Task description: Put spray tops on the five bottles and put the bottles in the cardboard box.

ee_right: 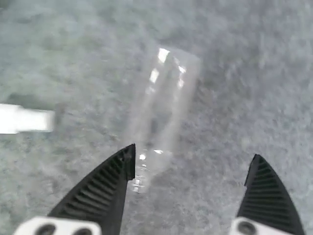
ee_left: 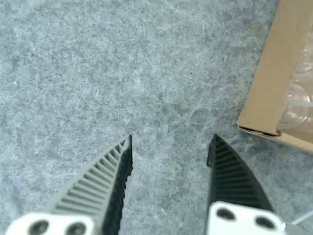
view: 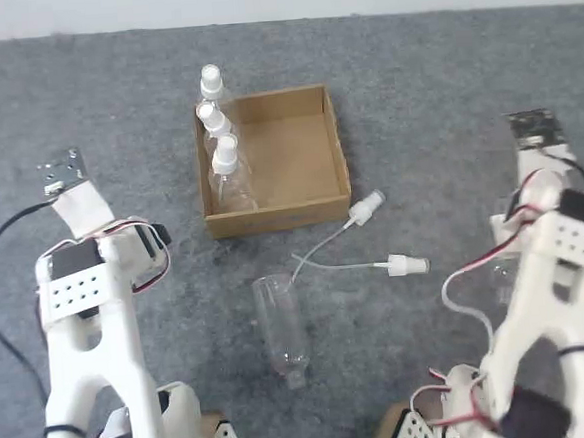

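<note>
Three capped clear plastic bottles are seen standing in the brown cardboard box, so three of five are judged done. One uncapped clear bottle lies on the grey carpet. A fifth bottle is found just beyond the right gripper, whose fingers are spread with nothing clamped. Two loose white spray tops are yet to be fitted. The left gripper is held apart over bare carpet, the box's corner close beside one finger and open carpet beside the other.
</note>
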`<state>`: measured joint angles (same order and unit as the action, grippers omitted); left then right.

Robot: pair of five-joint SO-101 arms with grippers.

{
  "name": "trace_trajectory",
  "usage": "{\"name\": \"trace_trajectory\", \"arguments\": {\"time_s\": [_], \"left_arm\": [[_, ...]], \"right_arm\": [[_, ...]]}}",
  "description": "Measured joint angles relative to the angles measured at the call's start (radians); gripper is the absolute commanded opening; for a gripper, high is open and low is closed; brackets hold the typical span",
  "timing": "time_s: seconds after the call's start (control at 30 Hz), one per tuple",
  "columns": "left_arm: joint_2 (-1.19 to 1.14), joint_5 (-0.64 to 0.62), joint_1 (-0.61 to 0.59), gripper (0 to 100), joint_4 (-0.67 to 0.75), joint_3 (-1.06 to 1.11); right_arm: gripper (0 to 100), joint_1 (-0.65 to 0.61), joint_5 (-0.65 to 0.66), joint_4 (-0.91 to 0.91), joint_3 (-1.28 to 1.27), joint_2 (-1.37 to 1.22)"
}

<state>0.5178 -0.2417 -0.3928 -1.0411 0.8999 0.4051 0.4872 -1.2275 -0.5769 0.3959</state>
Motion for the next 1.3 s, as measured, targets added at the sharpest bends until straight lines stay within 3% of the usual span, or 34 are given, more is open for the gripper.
{"name": "trace_trajectory", "arguments": {"time_s": [0.27,0.47,0.63,0.93,1.3], "left_arm": [[-0.008,0.000,0.000,24,0.041,0.032],[-0.008,0.000,0.000,24,0.044,0.032],[-0.008,0.000,0.000,24,0.044,0.032],[-0.008,0.000,0.000,24,0.044,0.032],[-0.008,0.000,0.000,24,0.044,0.032]], "right_arm": [[12.3,0.140,0.212,-0.029,0.107,-0.129],[10.5,0.204,0.423,-0.031,0.109,-0.213],[10.5,0.212,0.520,-0.031,0.109,-0.319],[10.5,0.189,0.555,0.005,0.109,-0.434],[10.5,-0.006,0.517,-0.035,0.068,-0.434]]}}
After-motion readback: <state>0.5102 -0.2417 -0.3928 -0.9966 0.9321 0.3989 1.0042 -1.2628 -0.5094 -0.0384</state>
